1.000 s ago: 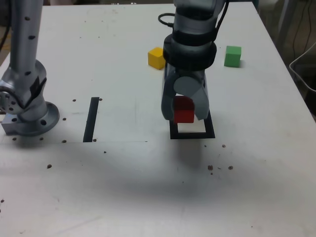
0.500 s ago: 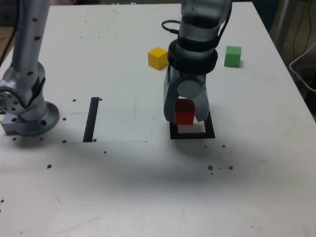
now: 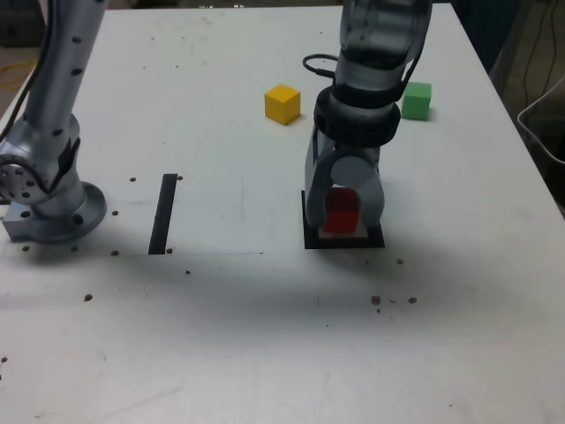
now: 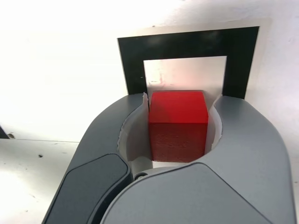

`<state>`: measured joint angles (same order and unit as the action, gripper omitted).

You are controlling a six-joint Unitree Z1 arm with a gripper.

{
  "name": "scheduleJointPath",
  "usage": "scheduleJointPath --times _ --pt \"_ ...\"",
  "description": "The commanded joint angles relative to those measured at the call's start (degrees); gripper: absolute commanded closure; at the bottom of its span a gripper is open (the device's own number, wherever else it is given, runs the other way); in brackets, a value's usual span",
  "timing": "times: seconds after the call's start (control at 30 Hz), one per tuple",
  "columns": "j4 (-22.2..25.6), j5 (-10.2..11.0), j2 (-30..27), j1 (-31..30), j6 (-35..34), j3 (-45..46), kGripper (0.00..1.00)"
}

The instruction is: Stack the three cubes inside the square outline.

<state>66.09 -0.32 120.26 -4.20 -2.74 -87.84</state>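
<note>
My gripper (image 3: pixel 342 215) is shut on the red cube (image 3: pixel 342 208), one jaw on each side of it. It holds the cube low over the white centre of the square outline (image 3: pixel 345 241); I cannot tell if the cube touches the table. In the wrist view the red cube (image 4: pixel 178 125) sits between the grey jaws of the gripper (image 4: pixel 180 116), with the square outline (image 4: pixel 187 44) just beyond it. The yellow cube (image 3: pixel 282 103) and the green cube (image 3: pixel 416 100) lie apart at the far side of the table, on either side of the arm.
A straight black strip (image 3: pixel 163 213) lies on the white table towards the exterior view's left. The arm's grey base (image 3: pixel 51 208) stands at the far left. Small dark specks dot the table (image 3: pixel 265 336) nearer the camera.
The gripper has come down and shifted slightly to the exterior view's right with the red cube, from above the outline's far edge to low over its centre.
</note>
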Motion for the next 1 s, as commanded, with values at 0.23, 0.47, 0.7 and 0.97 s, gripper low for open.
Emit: scheduleJointPath --times 0.23,0.47,0.7,0.97 --pt "-0.2 0.6 0.2 0.7 0.4 0.4 0.67" --pt "0.3 0.1 0.5 1.1 1.4 0.5 0.43" --pt "0.1 -1.1 0.5 1.2 2.5 1.2 0.02" --pt "0.3 -1.3 0.3 1.2 2.5 1.4 0.01"
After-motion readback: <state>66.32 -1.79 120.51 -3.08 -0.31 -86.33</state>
